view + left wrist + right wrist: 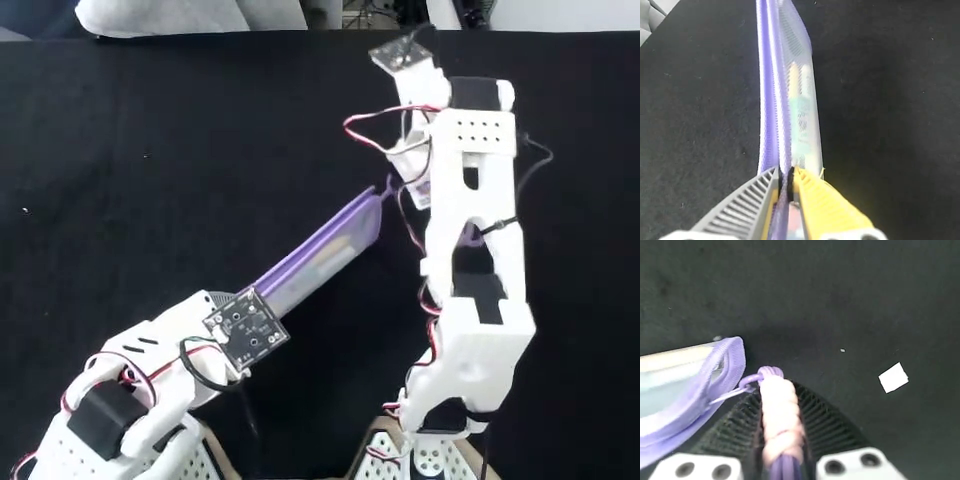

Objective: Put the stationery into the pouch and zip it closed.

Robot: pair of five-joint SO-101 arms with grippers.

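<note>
The pouch point(322, 252) is a long, narrow sleeve of purple fabric with a see-through mesh side. It stretches diagonally across the black cloth table point(150, 150) between the two arms. The left gripper point(788, 173) is pinched tight on one short end, its ribbed grey and yellow fingers point(816, 200) pressed together with the purple edge between them. From the left wrist view the pouch stands on edge, with the woven zip band running along one side. Through the mesh, the stationery point(801, 102) shows as pale, rounded stick shapes lying lengthwise, with a teal patch among them.

At the far end, the right gripper point(777, 390) is clamped on the pull cord point(780, 412), a thick braided tassel of pink and purple. The cord hangs from a thin metal tab at the pouch's rounded, stitched corner. Its black ribbed fingers point(820, 422) flank the braid. A small white square scrap point(893, 377) lies flat on the felt-like cloth, well apart from the pouch.
</note>
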